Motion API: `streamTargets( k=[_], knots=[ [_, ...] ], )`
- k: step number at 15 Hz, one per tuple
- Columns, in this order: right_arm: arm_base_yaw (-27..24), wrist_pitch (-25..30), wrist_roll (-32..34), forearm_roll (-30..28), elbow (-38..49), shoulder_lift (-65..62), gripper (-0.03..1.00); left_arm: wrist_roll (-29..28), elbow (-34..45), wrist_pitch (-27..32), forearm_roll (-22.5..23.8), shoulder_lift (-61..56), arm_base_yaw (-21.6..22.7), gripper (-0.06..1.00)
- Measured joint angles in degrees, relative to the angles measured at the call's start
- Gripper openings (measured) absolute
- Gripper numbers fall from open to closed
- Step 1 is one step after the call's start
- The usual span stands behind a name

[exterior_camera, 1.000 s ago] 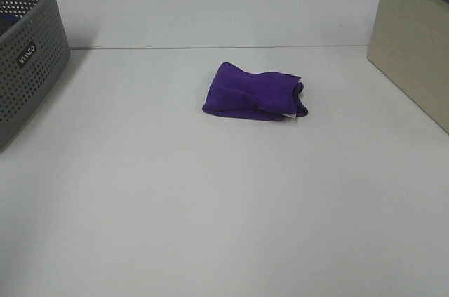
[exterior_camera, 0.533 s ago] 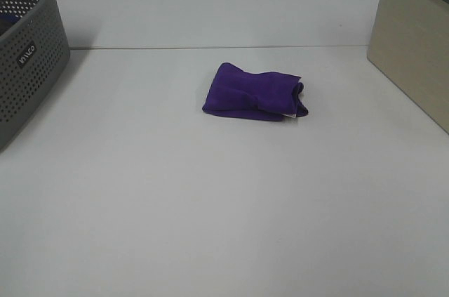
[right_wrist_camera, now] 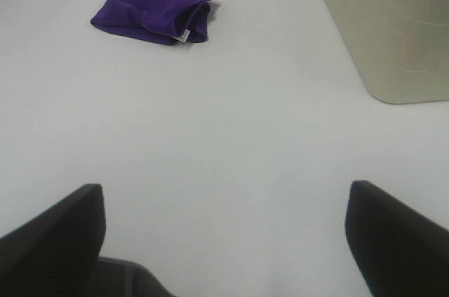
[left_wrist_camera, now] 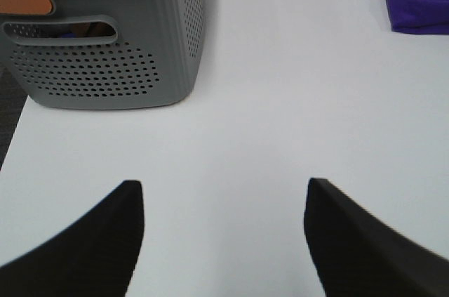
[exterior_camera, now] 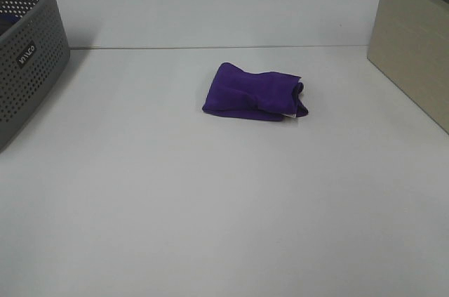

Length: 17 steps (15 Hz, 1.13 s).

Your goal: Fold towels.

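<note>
From the high camera I start at the left edge of the desk, where the grey perforated basket sits at the far left corner; in my left wrist view I can see something brown and a bit of purple inside it, too hidden to name. My left gripper hangs high over the desk near that basket with its jaws spread wide and nothing between them. The towel shows only as a purple corner far across that view, well apart from this gripper.

Moving to the middle, the towel lies alone toward the far edge of the desk, roughly centred between the 2 side edges. It is a rumpled bundle, already doubled over itself. Its long axis runs about parallel to the far edge, left to right. The bunched, layered end with the small white label points toward the right edge, and the smoother, flatter end points toward the basket.

On the right, the beige box stands at the far right corner. My right gripper is also spread wide and empty, and the towel lies ahead of it and across toward the left, with clear desk between. I judge the right arm slightly nearer, facing the open, labelled end
</note>
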Motion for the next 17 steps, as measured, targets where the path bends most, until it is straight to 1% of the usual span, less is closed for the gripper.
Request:
streamTargets(
  k=[3, 17],
  knots=[
    [0.0, -1.09, 0.0, 0.57, 0.17, 0.0, 0.89, 0.0, 0.63, -1.72, -0.23, 0.0, 0.0, 0.61],
    [0.0, -1.09, -0.11, -0.46, 0.17, 0.0, 0.89, 0.0, 0.63, -1.83, -0.69, 0.0, 0.0, 0.61]
  ],
)
